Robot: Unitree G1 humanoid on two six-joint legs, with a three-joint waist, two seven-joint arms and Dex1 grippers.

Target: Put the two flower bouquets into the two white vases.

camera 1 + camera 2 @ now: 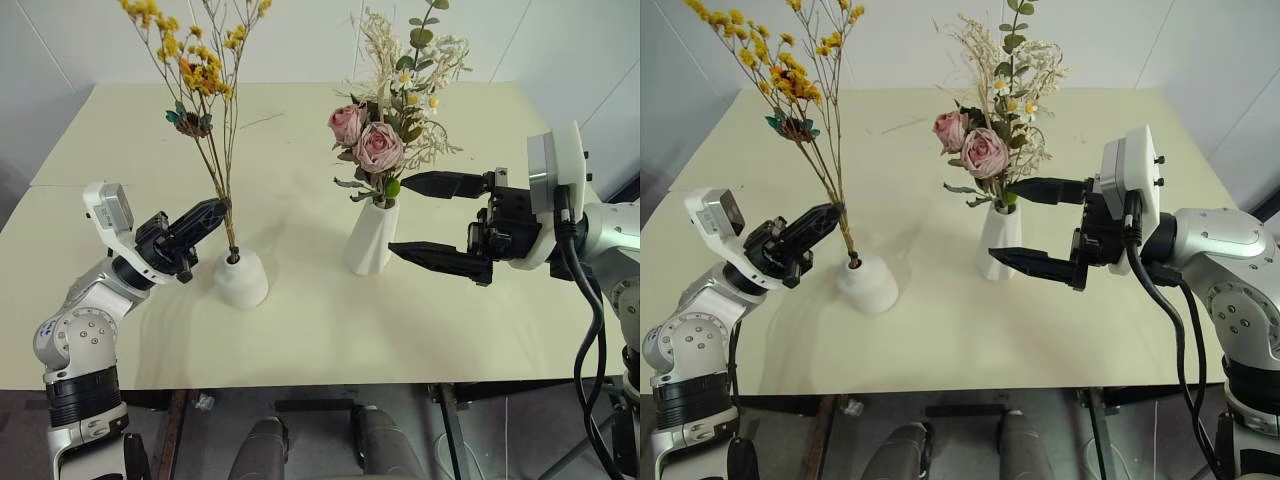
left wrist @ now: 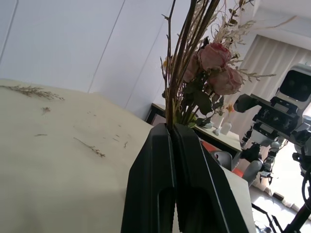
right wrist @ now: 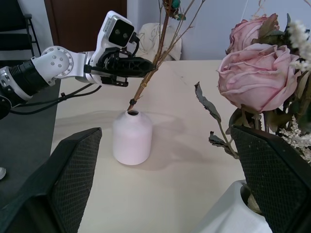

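Nearest on the pale worktop (image 1: 300,340), left of centre, stands the short squat vase (image 1: 241,279), with the stems of the yellow-orange bunch (image 1: 205,80) already entering its small top hole. The left gripper (image 1: 212,213) has its jaws clamped together on those thin stems just above the vase. The stems look wiry, light and brittle, so the low hold near the mouth seems the right place: higher up they would likely bend or snap, and the blooms could shed. To the right and slightly farther stands the taller faceted vase (image 1: 371,237), carrying the rose bouquet (image 1: 385,130), which looks top-heavy with soft petals and dried sprigs that would crush easily; its bundled stems are the part to grip. The right gripper (image 1: 420,215) holds its jaws wide apart beside this vase, one above the other, gripping nothing.
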